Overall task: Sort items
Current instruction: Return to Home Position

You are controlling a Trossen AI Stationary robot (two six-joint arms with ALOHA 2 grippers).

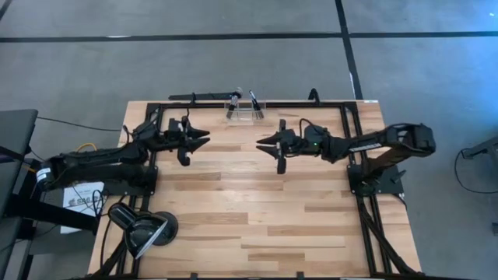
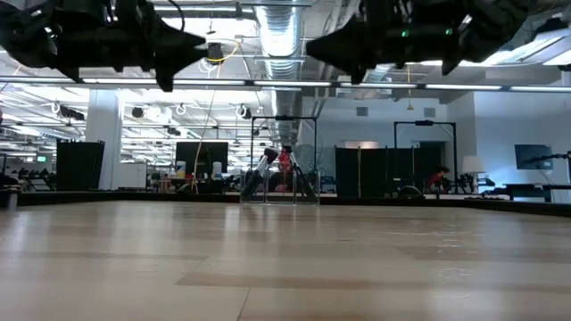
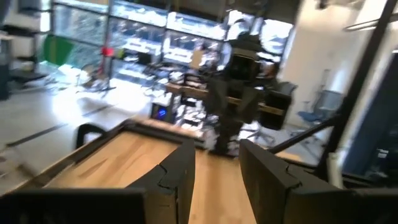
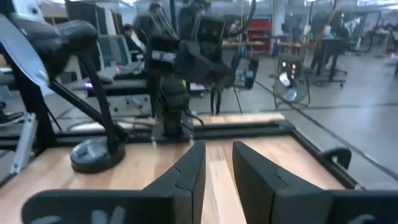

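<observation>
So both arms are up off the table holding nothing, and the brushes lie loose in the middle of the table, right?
Not quite: the brushes stand in the clear organizer at the far edge of the table, as the high view shows. The left gripper and right gripper do hang above the table, empty.

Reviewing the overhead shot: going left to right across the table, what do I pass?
desk lamp → left gripper, open → clear organizer holding the brushes → right gripper, open
</observation>
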